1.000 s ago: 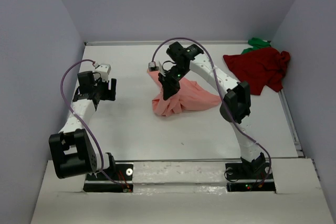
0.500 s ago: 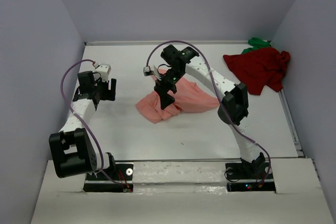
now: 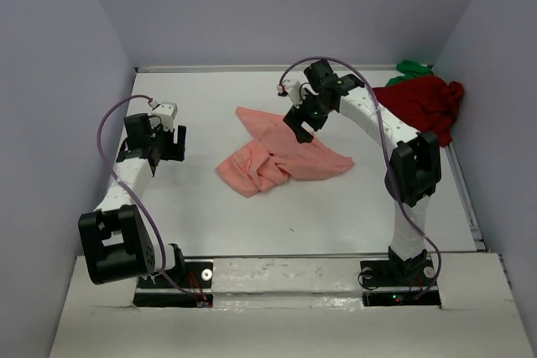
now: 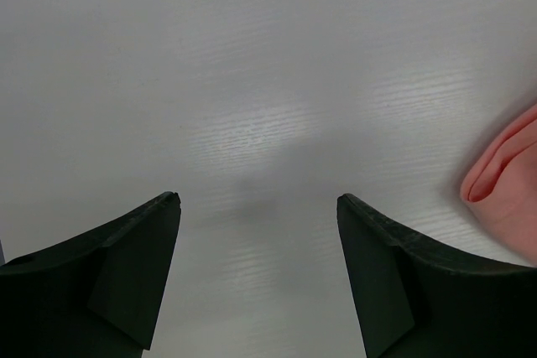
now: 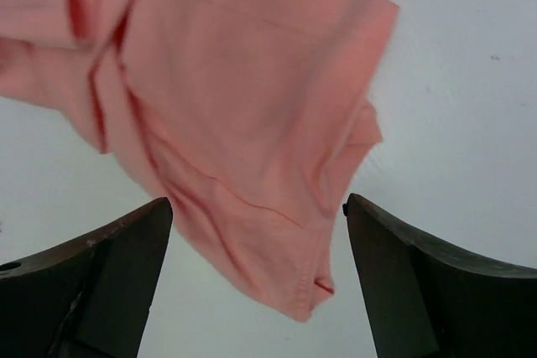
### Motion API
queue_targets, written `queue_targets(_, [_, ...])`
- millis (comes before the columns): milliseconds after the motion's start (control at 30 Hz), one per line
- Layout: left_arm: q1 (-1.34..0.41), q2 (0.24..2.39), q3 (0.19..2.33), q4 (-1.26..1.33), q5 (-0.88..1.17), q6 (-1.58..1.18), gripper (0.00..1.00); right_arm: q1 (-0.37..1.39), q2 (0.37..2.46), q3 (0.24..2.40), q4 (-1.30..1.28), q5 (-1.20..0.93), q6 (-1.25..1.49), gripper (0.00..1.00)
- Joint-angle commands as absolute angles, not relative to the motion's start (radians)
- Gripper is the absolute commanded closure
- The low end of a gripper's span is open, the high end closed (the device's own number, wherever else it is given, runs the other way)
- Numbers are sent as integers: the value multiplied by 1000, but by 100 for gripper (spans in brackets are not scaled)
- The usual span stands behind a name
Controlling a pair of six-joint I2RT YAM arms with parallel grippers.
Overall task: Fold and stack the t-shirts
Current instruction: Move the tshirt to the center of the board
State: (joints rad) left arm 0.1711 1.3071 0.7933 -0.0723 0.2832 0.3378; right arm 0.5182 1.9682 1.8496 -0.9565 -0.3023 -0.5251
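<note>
Plainly, the work stood at its first stage, with no shirt folded and nothing stacked. The salmon-pink t-shirt (image 3: 281,155) lay in a rumpled heap near the middle of the table (image 3: 210,215), one flap reaching toward the far side and the bulk bunched in overlapping folds toward the left. The dark red t-shirt (image 3: 419,111) sat crumpled at the far right edge, well apart from the pink one, with the green t-shirt (image 3: 411,67) showing only as a small wad just behind it. The right gripper (image 3: 300,121) hovered over the far part of the pink shirt; its wrist view showed the jaws spread wide with the cloth lying loose below them, a stitched hem near the lower middle, and nothing pinched. The left gripper (image 4: 256,199) hung over bare table to the left of the shirt, its jaws likewise wide apart and empty, with only a rolled pink edge showing at the right of its view. I judged the step in hand to be spreading the pink shirt flat before any fold. The next move would likely call for each gripper to take a separate corner or hem, the left one first travelling right to reach the cloth, and then to draw the fabric apart so that it lay smooth.
</note>
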Motion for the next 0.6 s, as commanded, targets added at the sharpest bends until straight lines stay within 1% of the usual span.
queue_targets(0, [169, 1279, 805, -61, 298, 351, 15, 471, 2014, 1851, -812, -193, -489, 11])
queue_targets(133, [169, 1276, 805, -60, 293, 353, 15, 434, 2080, 1888, -752, -132, -485, 12])
queue_targets(433, [169, 1292, 805, -60, 293, 354, 15, 411, 2236, 1994, -749, -132, -483, 14])
queue_targets(567, [169, 1290, 801, -57, 293, 357, 15, 402, 2290, 2005, -752, -141, -480, 17])
